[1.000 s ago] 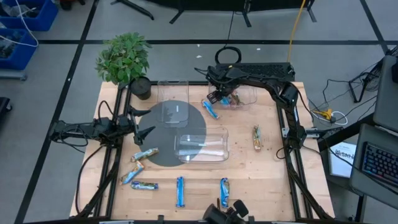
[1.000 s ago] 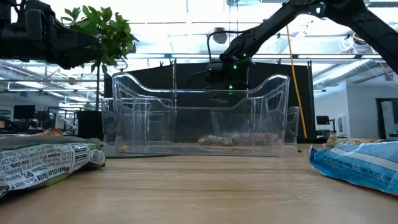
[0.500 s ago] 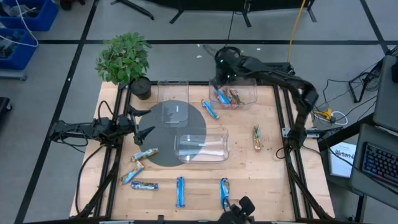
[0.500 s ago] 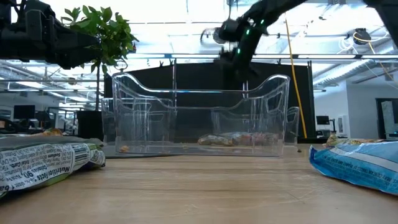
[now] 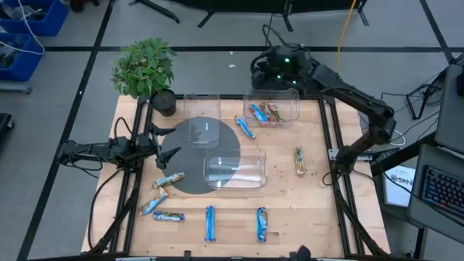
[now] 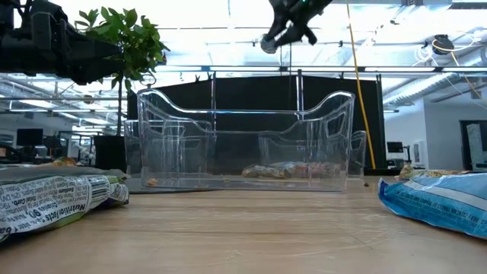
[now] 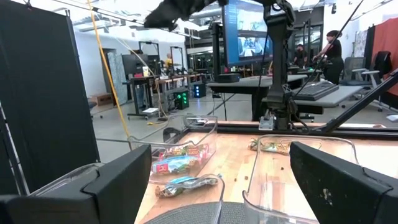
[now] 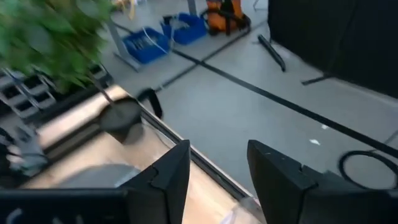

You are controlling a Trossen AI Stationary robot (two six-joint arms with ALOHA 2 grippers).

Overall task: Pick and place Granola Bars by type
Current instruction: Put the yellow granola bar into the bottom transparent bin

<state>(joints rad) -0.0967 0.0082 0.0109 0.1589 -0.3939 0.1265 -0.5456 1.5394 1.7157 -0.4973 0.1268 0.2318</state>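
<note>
Granola bars lie scattered on the wooden table: several near the front, among them blue ones (image 5: 209, 222) (image 5: 262, 223), one tan-gold bar (image 5: 299, 160) at the right, and a blue one (image 5: 245, 127) beside the far right clear bin (image 5: 290, 101). That bin holds a blue bar (image 5: 257, 114) and a multicolour bar (image 5: 273, 112). My right gripper (image 5: 262, 72) (image 8: 217, 180) hangs high above the bin's far side, open, with nothing between its fingers. My left gripper (image 5: 165, 141) (image 7: 230, 186) waits open at the table's left side.
A second clear bin (image 5: 234, 168) stands mid-table, partly on a dark round mat (image 5: 196, 156), and a third (image 5: 201, 105) at the far centre. A potted plant (image 5: 145, 69) occupies the far left corner. Dark frame rails run along both table sides.
My right gripper has risen from low over the far right bin to high above it, going toward the table's far edge, and has tipped up from pointing down to nearly level. The blue bar in the bin, which the gripper hid before, now shows lying there.
</note>
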